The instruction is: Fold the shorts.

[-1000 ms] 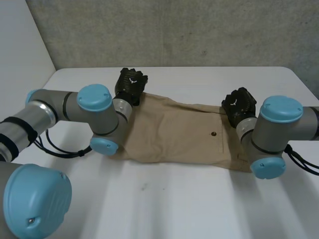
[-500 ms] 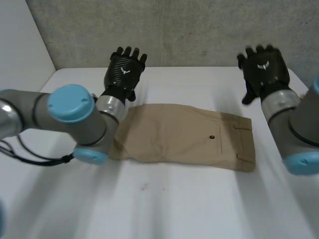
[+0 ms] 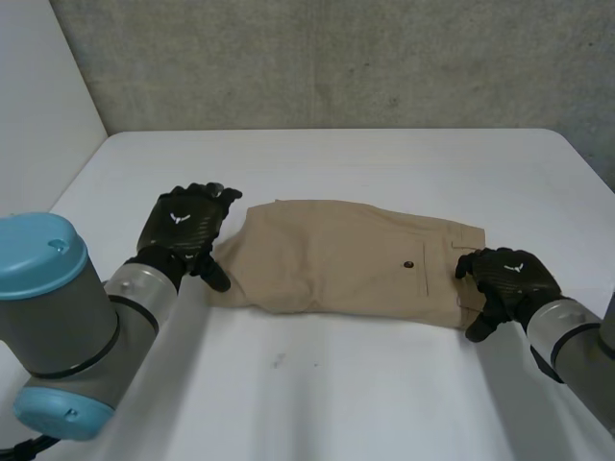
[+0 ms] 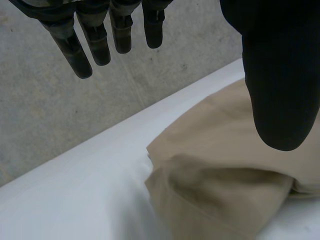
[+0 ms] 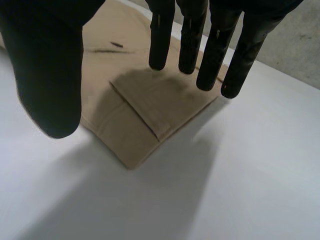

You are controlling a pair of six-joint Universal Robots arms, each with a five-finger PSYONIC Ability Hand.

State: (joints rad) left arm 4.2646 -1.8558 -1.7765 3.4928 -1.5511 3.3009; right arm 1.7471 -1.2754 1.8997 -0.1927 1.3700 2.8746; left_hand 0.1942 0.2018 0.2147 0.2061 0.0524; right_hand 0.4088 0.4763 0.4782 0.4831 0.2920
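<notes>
The tan shorts (image 3: pixel 351 269) lie folded in a long strip across the middle of the white table, with a dark button (image 3: pixel 410 263) facing up. My left hand (image 3: pixel 187 223) is at the strip's left end, its fingers straight and spread above the cloth's edge (image 4: pixel 220 190); the left hand's fingers (image 4: pixel 85 47) hold nothing. My right hand (image 3: pixel 509 280) is at the right end by the waistband's near corner (image 5: pixel 145 117). The right hand's fingers (image 5: pixel 215 55) are straight and apart from the thumb, with no cloth between them.
The white table (image 3: pixel 327 384) has bare room in front of the shorts and behind them. A grey concrete wall (image 3: pixel 336 58) stands along the far edge. The table's left edge runs close to my left arm.
Both hands let go of the shorts' far edge, rose open over the far side, then came down towards me to the two ends of the strip.
</notes>
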